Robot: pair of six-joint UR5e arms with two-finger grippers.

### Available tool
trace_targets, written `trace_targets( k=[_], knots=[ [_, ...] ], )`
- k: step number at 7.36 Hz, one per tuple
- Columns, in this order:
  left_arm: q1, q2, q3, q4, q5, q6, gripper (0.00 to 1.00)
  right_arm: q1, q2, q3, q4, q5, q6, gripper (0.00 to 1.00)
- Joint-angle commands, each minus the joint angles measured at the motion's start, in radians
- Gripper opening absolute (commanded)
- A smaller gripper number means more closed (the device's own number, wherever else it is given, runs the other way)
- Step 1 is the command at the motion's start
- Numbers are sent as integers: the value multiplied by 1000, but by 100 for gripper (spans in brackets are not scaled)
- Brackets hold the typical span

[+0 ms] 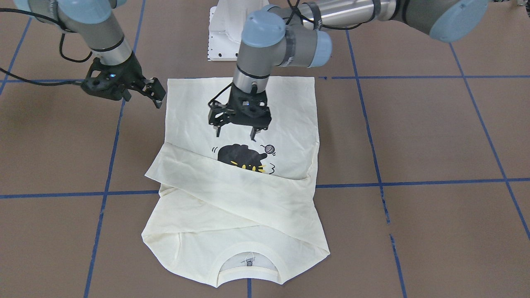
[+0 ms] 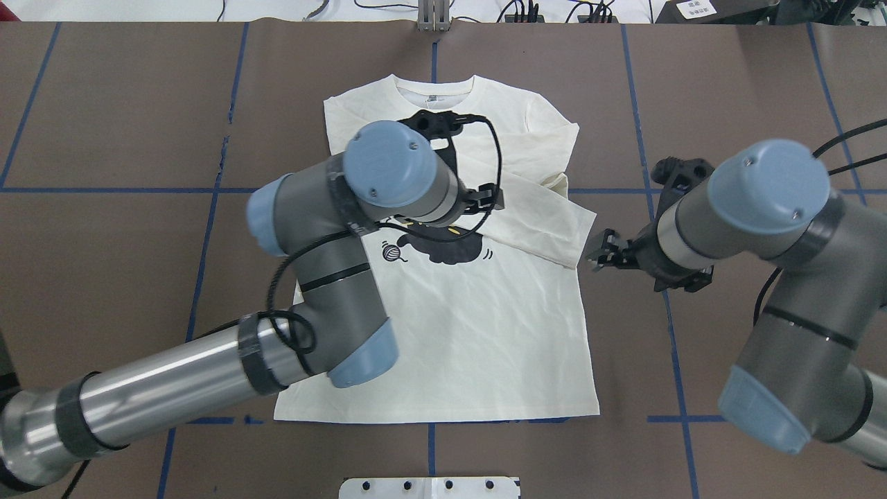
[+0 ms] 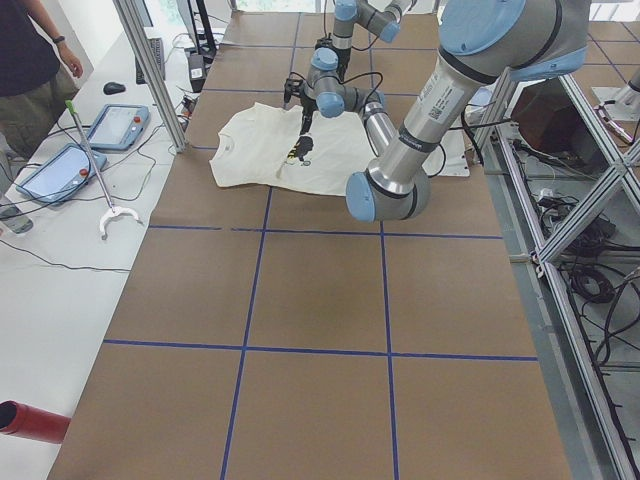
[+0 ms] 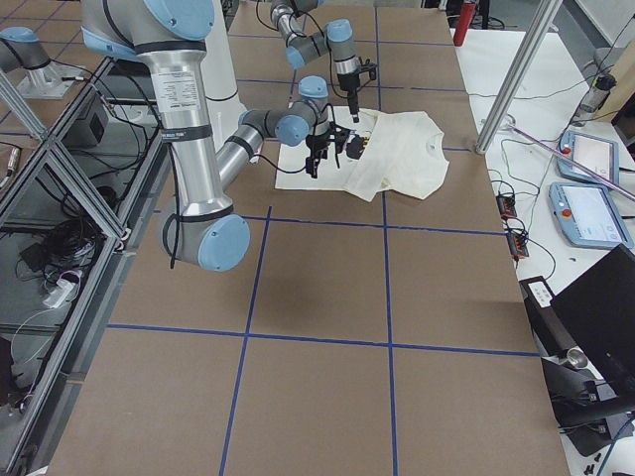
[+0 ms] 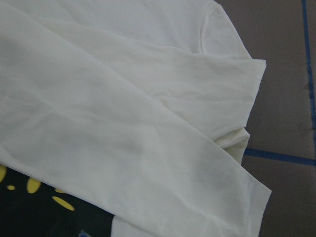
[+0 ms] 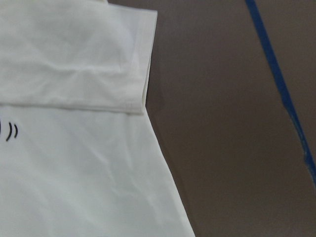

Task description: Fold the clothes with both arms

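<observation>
Left hand (image 1: 234, 134) gapes empty over the shirt (image 1: 290, 107); right hand (image 2: 601, 255) open beside it; sleeve (image 1: 232, 186) folded across, body folds remain.

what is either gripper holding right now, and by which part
Nothing. The left gripper is open above the shirt; the right gripper is open beside it.

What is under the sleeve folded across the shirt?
The shirt body. The cat print shows partly past the sleeve edge; its rest, and anything else beneath, is covered.
</observation>
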Motion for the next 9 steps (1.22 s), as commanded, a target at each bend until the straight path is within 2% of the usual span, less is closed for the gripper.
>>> trace_targets(
  k=[1,2,4,6,9],
  knots=[
    [-15,191,-219,39,0,102,100,-221,-21,-3,7,-136,120,100],
    [-15,219,-264,39,-1,102,100,-283,-64,-3,10,-173,131,100],
    [-12,222,-272,37,0,102,100,-328,-143,-14,134,-192,160,100],
    [-12,222,-273,37,0,102,100,-340,-128,-61,142,-190,157,100],
    [-12,222,-273,35,-3,102,100,-319,-109,-69,142,-192,148,100]
  ],
)
